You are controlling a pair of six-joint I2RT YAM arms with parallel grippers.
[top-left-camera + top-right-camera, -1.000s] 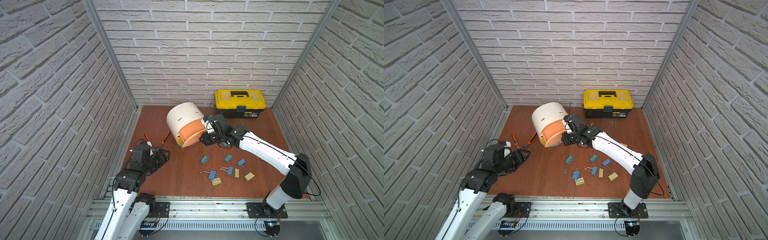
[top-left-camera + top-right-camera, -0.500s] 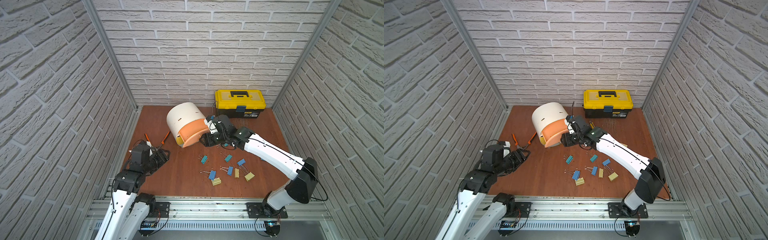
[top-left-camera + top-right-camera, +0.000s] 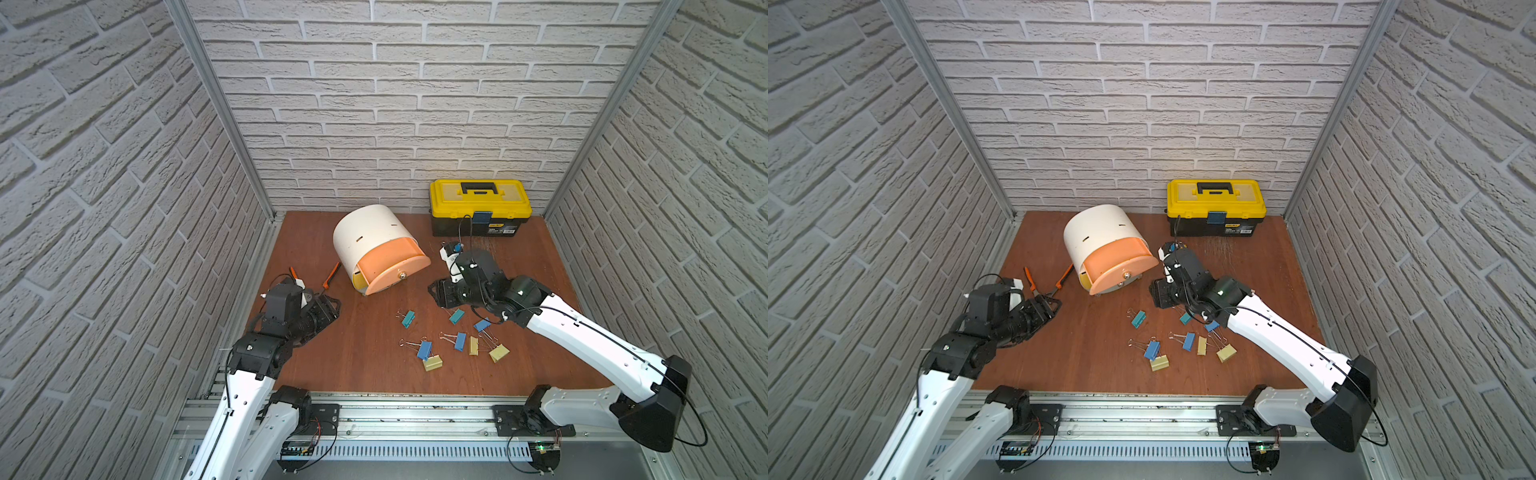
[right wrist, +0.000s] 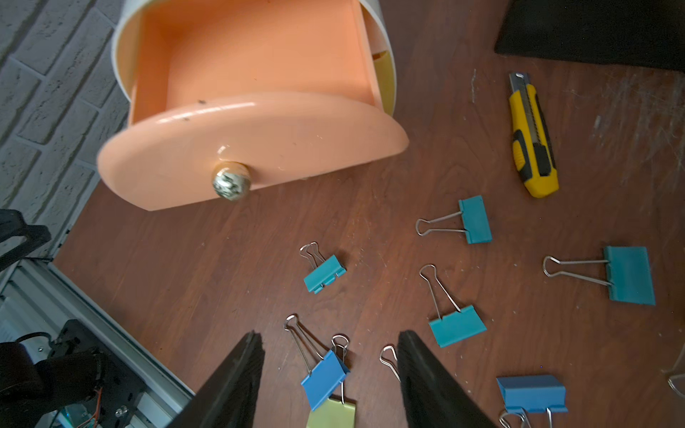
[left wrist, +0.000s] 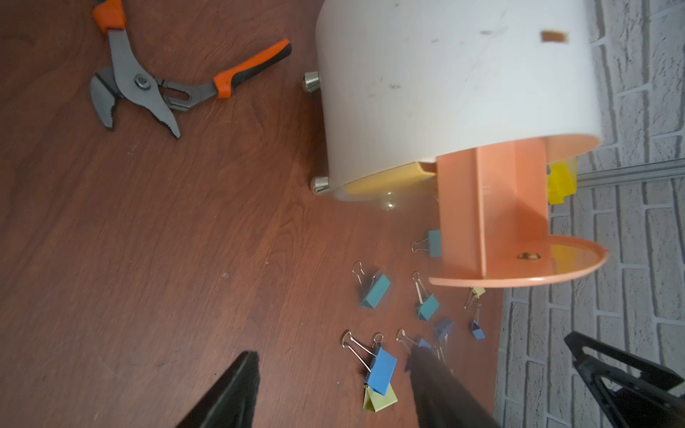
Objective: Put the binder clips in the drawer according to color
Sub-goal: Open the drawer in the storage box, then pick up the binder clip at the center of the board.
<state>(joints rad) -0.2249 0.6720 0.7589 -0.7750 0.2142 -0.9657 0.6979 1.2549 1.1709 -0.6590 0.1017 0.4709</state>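
nearest the rail, the binder clips [image 3: 451, 338] lie scattered on the brown table [image 3: 365, 357], blue and pale yellow ones in front, teal ones behind. off to the side, the left gripper [image 5: 330, 392] hangs low with its jaws apart, holding nothing. just beyond the clips, the right gripper [image 4: 330, 385] hovers with jaws spread and empty. a yellow utility knife [image 4: 532, 135] lies nearby. farther back, the white cabinet [image 3: 370, 241] has its peach drawer [image 3: 390, 266] pulled out, empty inside. orange-handled pliers [image 5: 159, 81] lie beside it. a yellow toolbox [image 3: 480, 205] stands at the wall.

No legible text anywhere.
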